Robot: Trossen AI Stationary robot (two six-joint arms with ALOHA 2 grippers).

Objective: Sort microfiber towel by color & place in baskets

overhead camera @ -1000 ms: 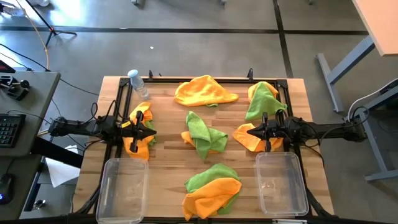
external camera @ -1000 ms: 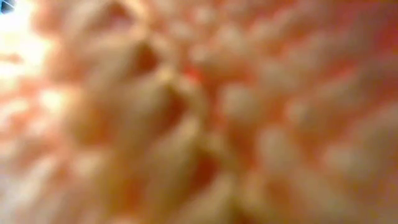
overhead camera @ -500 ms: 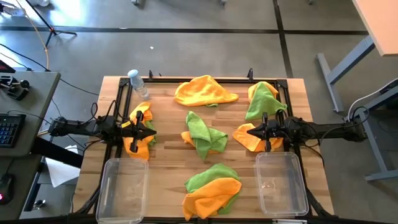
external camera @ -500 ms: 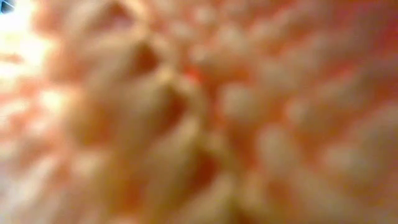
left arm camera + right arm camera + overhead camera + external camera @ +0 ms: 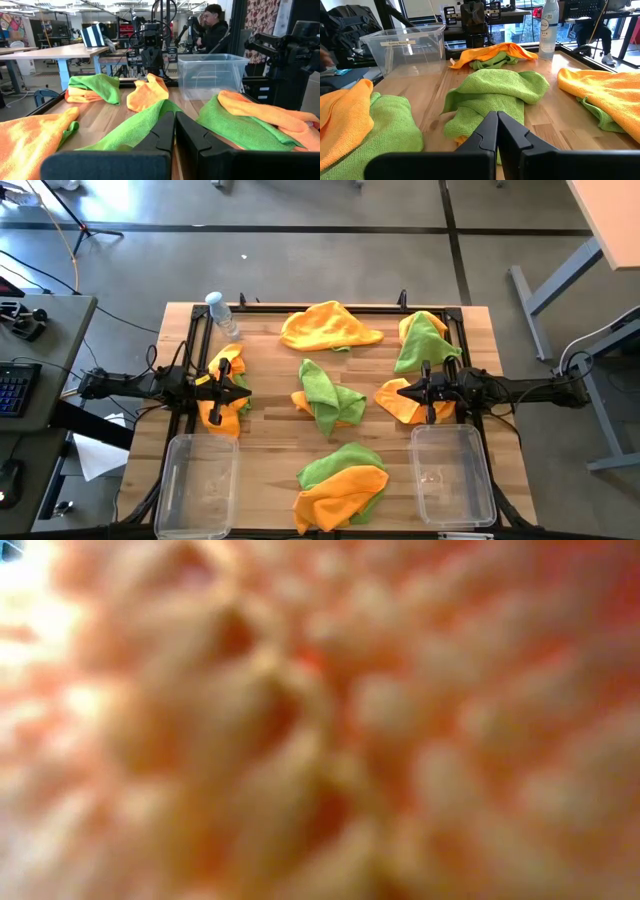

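Observation:
Lime green and orange-yellow microfiber towels lie crumpled on the wooden table: an orange one [image 5: 330, 327] at the far edge, a green-and-orange heap [image 5: 424, 340] at the far right, a green one [image 5: 328, 400] in the middle, and a green-and-orange pile [image 5: 340, 485] at the near edge. My left gripper [image 5: 243, 393] is shut and level over an orange-and-green towel [image 5: 222, 395]. My right gripper [image 5: 402, 390] is shut over an orange towel [image 5: 410, 405]. Two clear baskets [image 5: 195, 485] [image 5: 452, 475] stand at the near corners. Orange fuzz [image 5: 320, 720] fills the low view.
A clear water bottle [image 5: 220, 313] stands at the far left corner. A black frame [image 5: 460, 330] runs along the table's sides. A desk with a keyboard [image 5: 15, 385] stands left of the table. A person [image 5: 215, 30] shows in the room beyond.

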